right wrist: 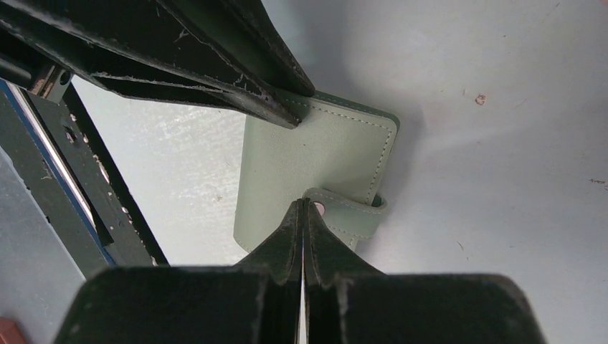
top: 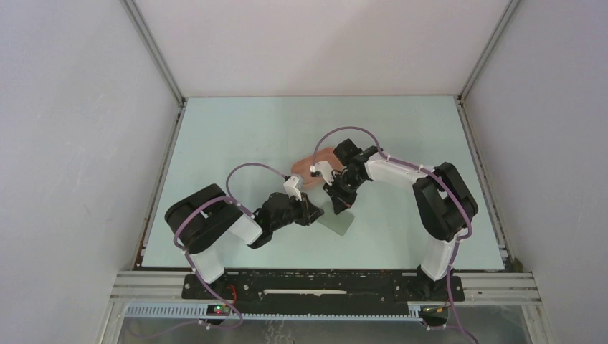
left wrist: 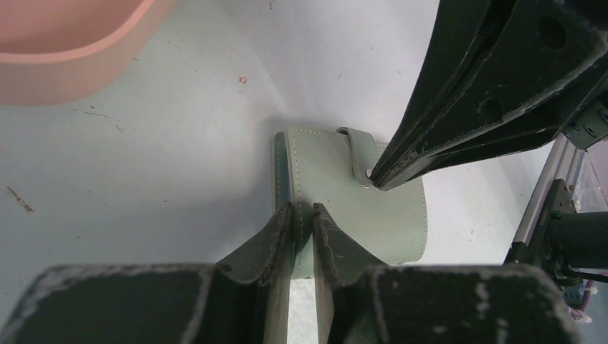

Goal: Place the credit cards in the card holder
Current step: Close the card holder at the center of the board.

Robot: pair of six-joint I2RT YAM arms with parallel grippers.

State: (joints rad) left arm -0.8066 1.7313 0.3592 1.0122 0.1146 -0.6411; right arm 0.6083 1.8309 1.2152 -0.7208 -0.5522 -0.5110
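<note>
The grey-green card holder (top: 340,223) lies folded shut on the table, its tab wrapped over one edge. My left gripper (left wrist: 303,215) is shut on the holder's stitched edge (left wrist: 337,193). My right gripper (right wrist: 302,208) is shut, with nothing visible between its fingers. Its tips press on the tab (right wrist: 344,211) beside the snap. In the left wrist view the right gripper (left wrist: 373,179) comes in from the upper right onto the tab. In the top view both grippers, left (top: 314,212) and right (top: 341,205), meet over the holder. No credit cards are in view.
A pink oblong tray (top: 315,159) stands just behind the grippers, partly hidden by the right arm; its rim shows in the left wrist view (left wrist: 72,64). The black metal rail (right wrist: 86,208) of the table's near edge runs in front of the holder.
</note>
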